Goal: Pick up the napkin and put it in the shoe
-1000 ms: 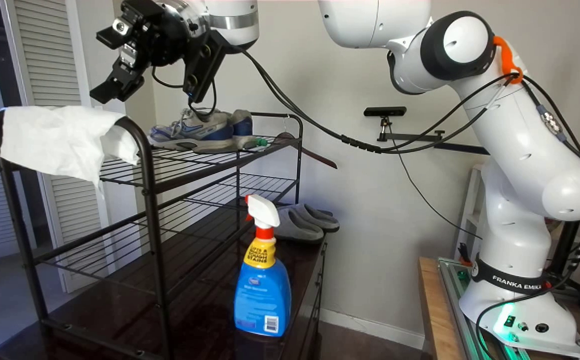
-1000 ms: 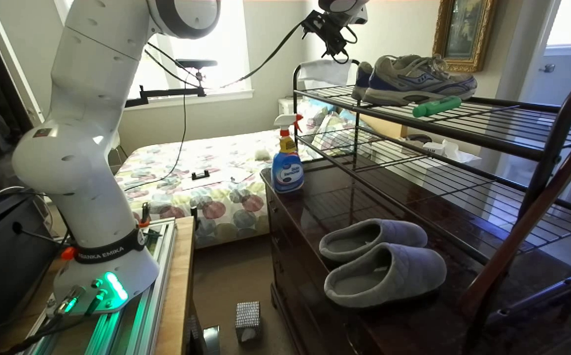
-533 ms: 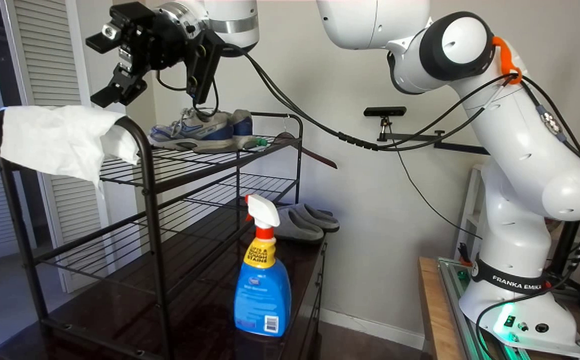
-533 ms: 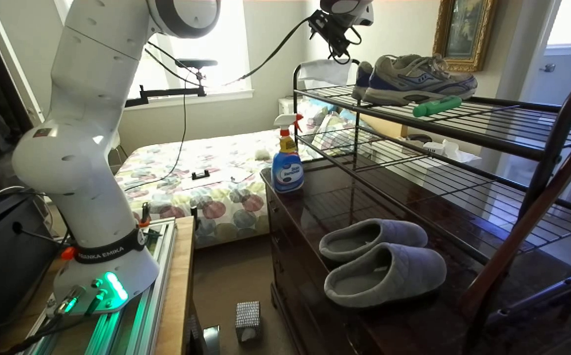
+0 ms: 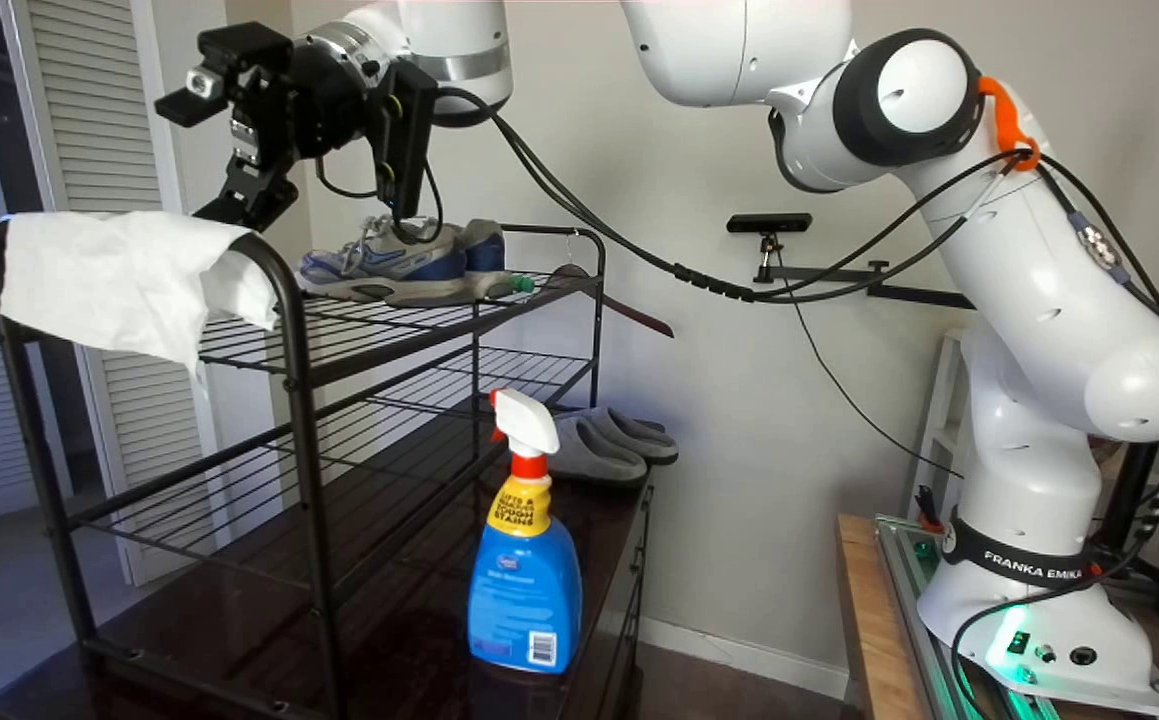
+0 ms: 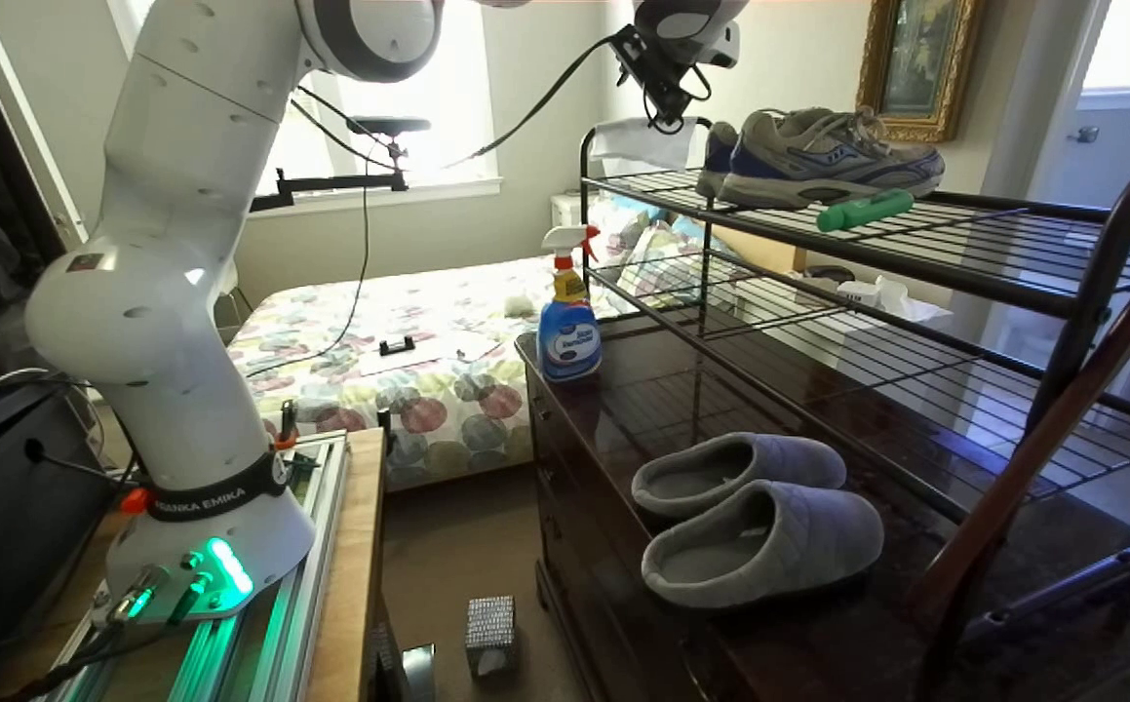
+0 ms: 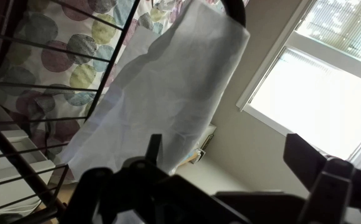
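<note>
A white napkin (image 5: 104, 280) hangs over the top end rail of the dark wire rack; it also shows in an exterior view (image 6: 638, 144) and fills much of the wrist view (image 7: 171, 84). My gripper (image 5: 191, 160) is open and empty, just above the napkin. Its lower fingertip is partly hidden behind the napkin's top edge; I cannot tell whether it touches. In the wrist view the jaws (image 7: 223, 143) stand wide apart, the left finger in front of the napkin. Grey and blue sneakers (image 5: 389, 265) sit on the top shelf, also seen in an exterior view (image 6: 818, 161).
The wire rack (image 5: 304, 450) stands on a dark dresser (image 6: 613, 468). A blue spray bottle (image 5: 524, 590) and grey slippers (image 6: 769, 546) are on the dresser. A green tube (image 6: 865, 210) lies beside the sneakers. A wooden hanger (image 6: 1042, 458) leans on the rack's end.
My gripper has moved left and a little down toward the napkin and has tilted slightly. Its lower fingertip has gone behind the napkin's top edge. The napkin and sneakers have not moved.
</note>
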